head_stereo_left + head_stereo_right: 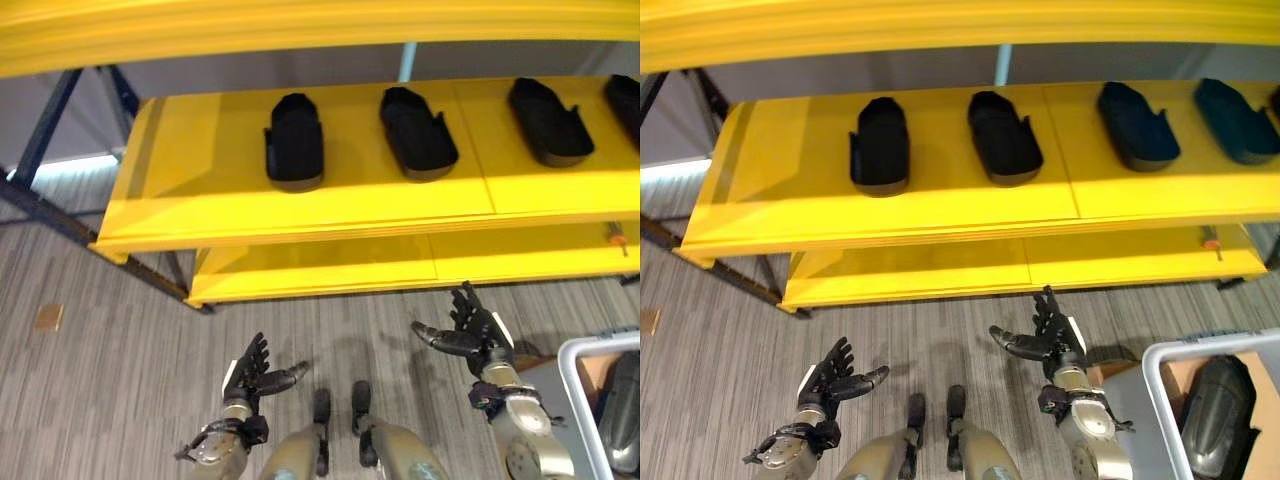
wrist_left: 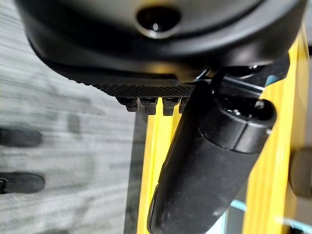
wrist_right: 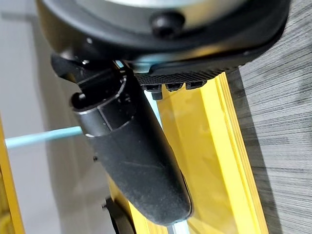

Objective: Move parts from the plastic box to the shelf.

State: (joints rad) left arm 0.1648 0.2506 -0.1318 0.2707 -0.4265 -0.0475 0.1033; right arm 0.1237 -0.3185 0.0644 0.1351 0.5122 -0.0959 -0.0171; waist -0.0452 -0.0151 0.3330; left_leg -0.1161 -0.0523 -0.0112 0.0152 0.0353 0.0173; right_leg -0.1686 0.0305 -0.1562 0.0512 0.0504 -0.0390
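Note:
Several black moulded parts lie in a row on the yellow shelf (image 1: 220, 190); one part (image 1: 294, 141) is at the left, a second part (image 1: 418, 132) beside it, a third part (image 1: 548, 121) further right. The plastic box (image 1: 1160, 400) with a white rim stands at the lower right, with a black part (image 1: 1212, 415) inside it. My left hand (image 1: 252, 373) hovers open and empty over the floor, below the shelf's front edge. My right hand (image 1: 472, 333) is raised open and empty just left of the box.
A lower yellow shelf board (image 1: 330, 270) sits beneath the upper one. Dark blue frame legs (image 1: 45, 130) slant down at the left. Grey carpet (image 1: 110, 380) covers the floor in front. A small orange-handled tool (image 1: 618, 239) lies on the lower board at the right.

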